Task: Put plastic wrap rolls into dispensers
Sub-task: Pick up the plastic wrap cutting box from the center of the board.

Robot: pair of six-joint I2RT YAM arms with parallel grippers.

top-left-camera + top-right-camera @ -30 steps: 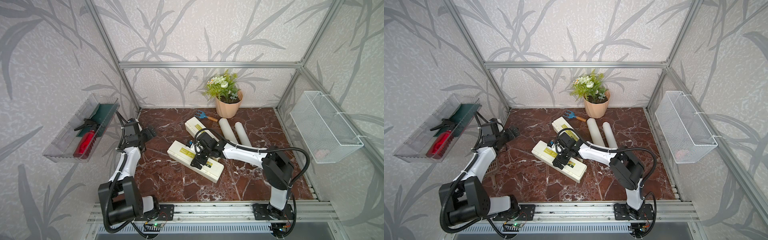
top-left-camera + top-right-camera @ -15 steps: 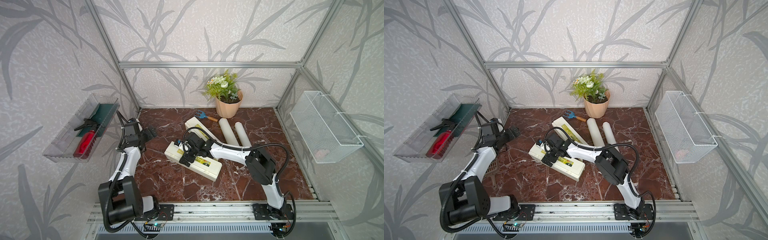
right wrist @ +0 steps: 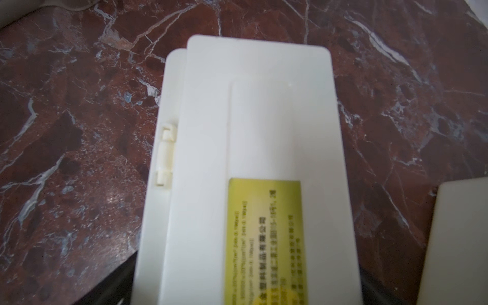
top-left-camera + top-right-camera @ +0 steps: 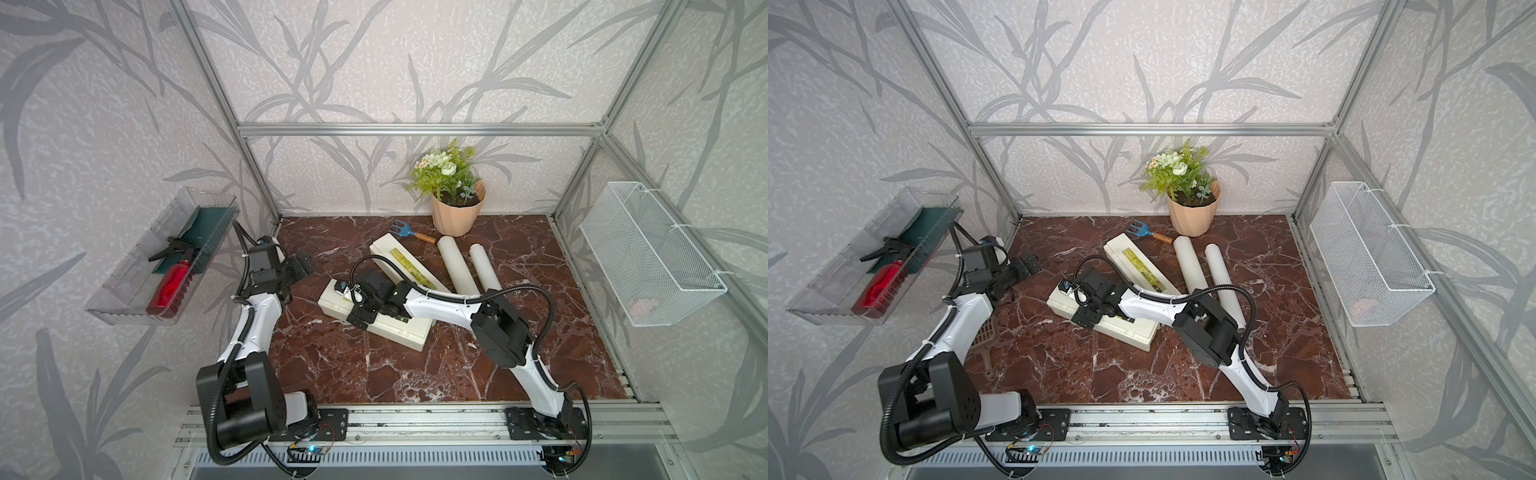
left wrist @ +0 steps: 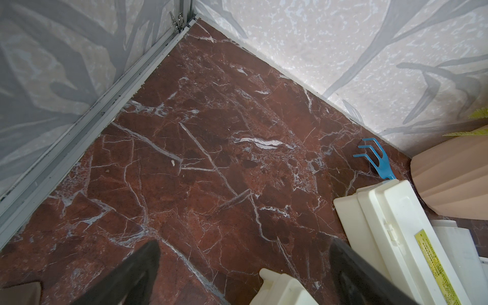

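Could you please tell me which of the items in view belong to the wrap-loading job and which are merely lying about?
Job in hand:
- nearer dispenser
- farther dispenser
- roll beside it
- second roll

Lying about:
- flower pot
- blue garden fork
- wire basket
- clear tray
- red spray bottle
- brown scoop

Worktop (image 4: pixel 374 365): red-brown marble look, white veins, polished. Dispensers (image 3: pixel 264 118): smooth cream plastic, faint sheen; label (image 3: pixel 264 211) yellow-green, paper-like. Rolls (image 4: pixel 455 266): white, matt from above. Frame (image 4: pixel 415 129): brushed metal. Basket (image 4: pixel 648 257): white wire mesh. Tray (image 4: pixel 124 286): clear plastic. Pot (image 4: pixel 455 216): matt, ribbed.
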